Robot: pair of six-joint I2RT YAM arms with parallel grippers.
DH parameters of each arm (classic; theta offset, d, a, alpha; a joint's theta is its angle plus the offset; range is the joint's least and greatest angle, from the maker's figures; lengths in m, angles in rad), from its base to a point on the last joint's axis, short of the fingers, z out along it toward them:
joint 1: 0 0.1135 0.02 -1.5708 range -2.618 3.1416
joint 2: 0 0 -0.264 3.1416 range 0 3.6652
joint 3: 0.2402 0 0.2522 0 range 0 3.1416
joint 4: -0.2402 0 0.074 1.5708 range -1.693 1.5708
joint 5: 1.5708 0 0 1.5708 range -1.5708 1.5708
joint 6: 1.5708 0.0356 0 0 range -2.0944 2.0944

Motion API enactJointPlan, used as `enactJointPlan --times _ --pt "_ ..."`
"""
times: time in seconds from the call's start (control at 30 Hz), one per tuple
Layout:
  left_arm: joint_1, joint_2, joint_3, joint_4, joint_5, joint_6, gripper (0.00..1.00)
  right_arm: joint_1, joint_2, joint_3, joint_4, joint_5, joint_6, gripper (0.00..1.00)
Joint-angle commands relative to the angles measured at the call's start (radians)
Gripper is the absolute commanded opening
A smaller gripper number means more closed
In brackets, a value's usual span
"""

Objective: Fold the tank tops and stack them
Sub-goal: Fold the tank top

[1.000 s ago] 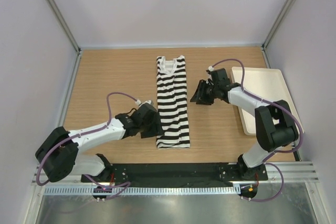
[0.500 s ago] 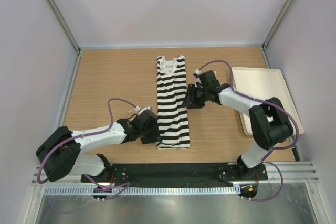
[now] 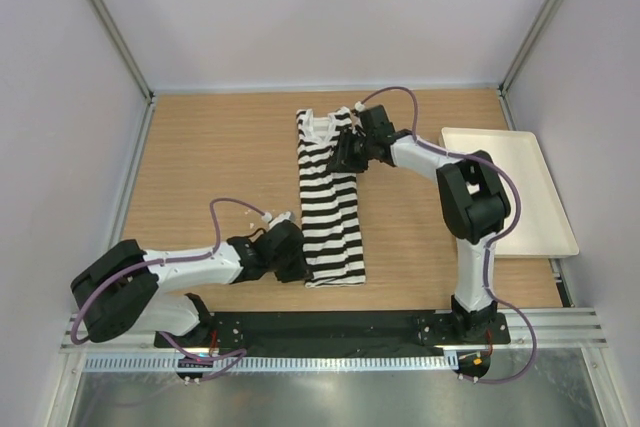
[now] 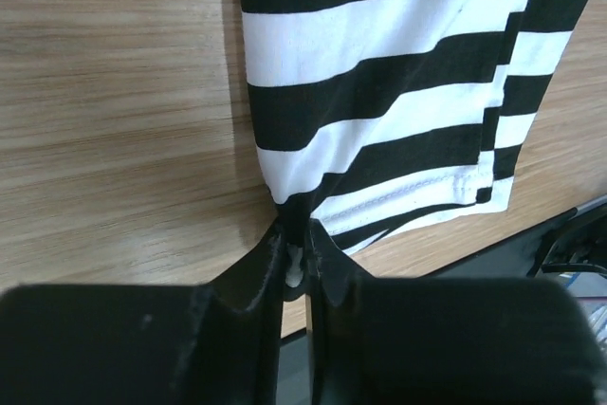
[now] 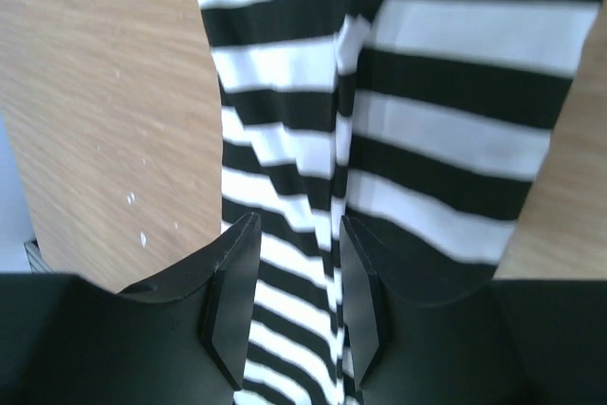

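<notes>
One black and white striped tank top (image 3: 330,202) lies folded into a long narrow strip down the middle of the table, neck at the far end. My left gripper (image 3: 297,265) is shut on the strip's near left edge, and the left wrist view shows the cloth (image 4: 379,101) pinched between its jaws (image 4: 298,251). My right gripper (image 3: 345,157) is open and hovers over the strip's far right part, with the striped cloth (image 5: 398,130) below and between its fingers (image 5: 296,234).
A plain white tray (image 3: 515,187) lies at the right side of the wooden table (image 3: 210,167). Grey walls close off the left, far and right sides. A black rail (image 3: 330,327) runs along the near edge.
My right gripper has swung left and toward the far end, from beside the tray onto the top's upper part. My left gripper has slid toward the near left corner and shut on the edge.
</notes>
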Motion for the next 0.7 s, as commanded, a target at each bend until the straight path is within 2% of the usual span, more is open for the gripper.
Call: enactJointPlan --times 0.0,0.07,0.17,0.43,0.5,0.53,0.6,0.63,0.67 --pt "-0.011 0.000 -0.037 0.013 -0.007 -0.023 0.12 -0.007 0.077 0.107 0.054 0.024 0.035 0.45" --pt "-0.013 -0.010 -0.051 0.012 -0.008 -0.023 0.05 -0.010 0.116 0.159 0.062 0.034 0.049 0.47" --pt "-0.016 -0.027 -0.063 0.004 -0.008 -0.023 0.01 -0.015 0.176 0.216 0.079 0.026 0.069 0.49" --pt "-0.026 -0.052 -0.083 -0.014 -0.011 -0.020 0.00 -0.025 0.272 0.323 0.094 0.032 0.093 0.46" --pt "-0.029 -0.052 -0.083 -0.021 -0.013 -0.019 0.00 -0.032 0.288 0.325 0.113 0.018 0.102 0.37" --pt "-0.031 -0.052 -0.083 -0.024 -0.013 -0.017 0.00 -0.035 0.291 0.325 0.131 0.011 0.113 0.28" --pt "-0.033 -0.050 -0.083 -0.028 -0.011 -0.016 0.00 -0.044 0.306 0.322 0.156 -0.025 0.125 0.22" --pt "-0.036 -0.050 -0.083 -0.030 -0.011 -0.016 0.00 -0.048 0.311 0.324 0.179 -0.038 0.142 0.13" --pt "-0.037 -0.052 -0.085 -0.030 -0.013 -0.016 0.00 -0.050 0.317 0.324 0.186 -0.049 0.152 0.10"
